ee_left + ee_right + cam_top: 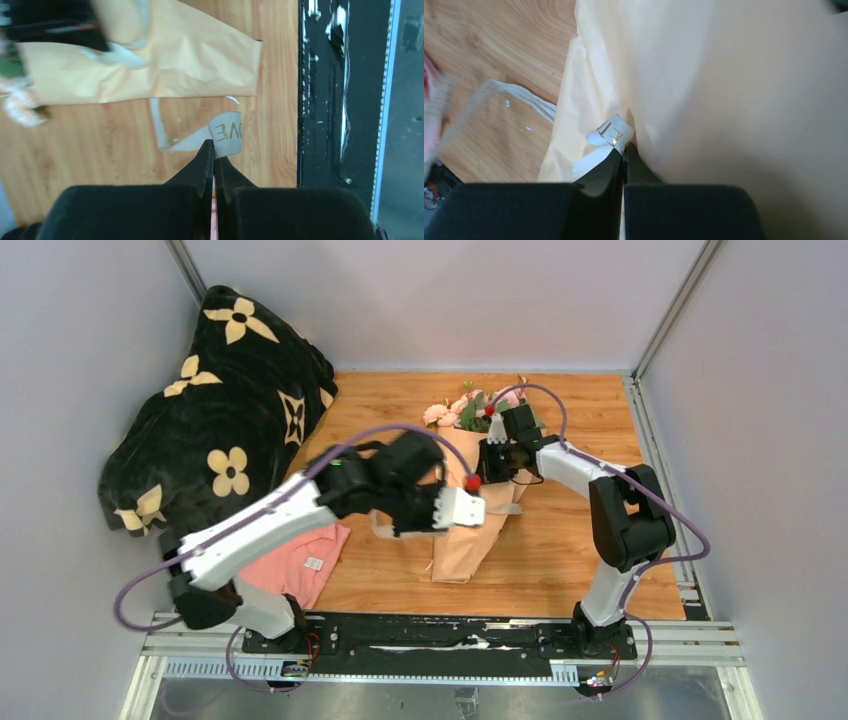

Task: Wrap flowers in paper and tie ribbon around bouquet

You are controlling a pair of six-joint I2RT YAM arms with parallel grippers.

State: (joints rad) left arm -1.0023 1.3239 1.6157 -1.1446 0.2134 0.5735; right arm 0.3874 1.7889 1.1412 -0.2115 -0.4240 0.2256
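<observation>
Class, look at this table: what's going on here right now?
Two robot arms are tying up a bouquet. The flowers already lie wrapped in paper on the table. The left gripper is shut on one end of the ribbon. The right gripper pinches the other end against the paper. No finished bow shows.

A black flower-print blanket [215, 430] lies on the wooden table's [580, 550] left, a pink cloth [300, 575] beside it.
</observation>
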